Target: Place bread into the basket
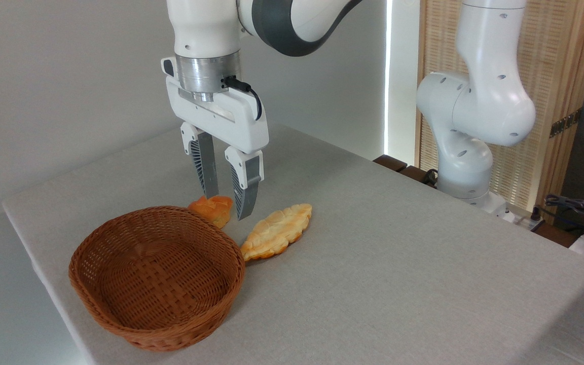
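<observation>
Farthest left on the grey tabletop (pixel 398 263) sits the basket (pixel 156 276), a round, shallow, reddish-brown wicker one with nothing inside it, close to the tabletop's left edge. Just behind its far rim lies the bread (pixel 214 208), a small orange-golden bun; the rim hides the bun's lower left part, so bun and basket look to be touching or nearly so, though which cannot be told.

Above the bun hangs the pincer (pixel 226 205), pointing straight down from the white arm (pixel 211 30). Its two ribbed fingers (pixel 206 172) stand apart, open, one tip appearing at the bun's top and the other just off its right side; the right tip does not touch the bread, and whether the left one does cannot be told. Nothing is gripped.

Right of the bun, just beside it, lies a longer, flat, pale-yellow leaf-shaped pastry (pixel 277 231), slanting from the basket's right rim up toward the right. Its lower end meets or almost meets the wicker wall, and it lies well below the right finger.

The middle and right of the tabletop are bare cloth. Beyond the far right edge rises the arm's white base (pixel 467 152), with a slatted wooden screen (pixel 560 76) behind it and some dark cables (pixel 576 205) at the far right.
</observation>
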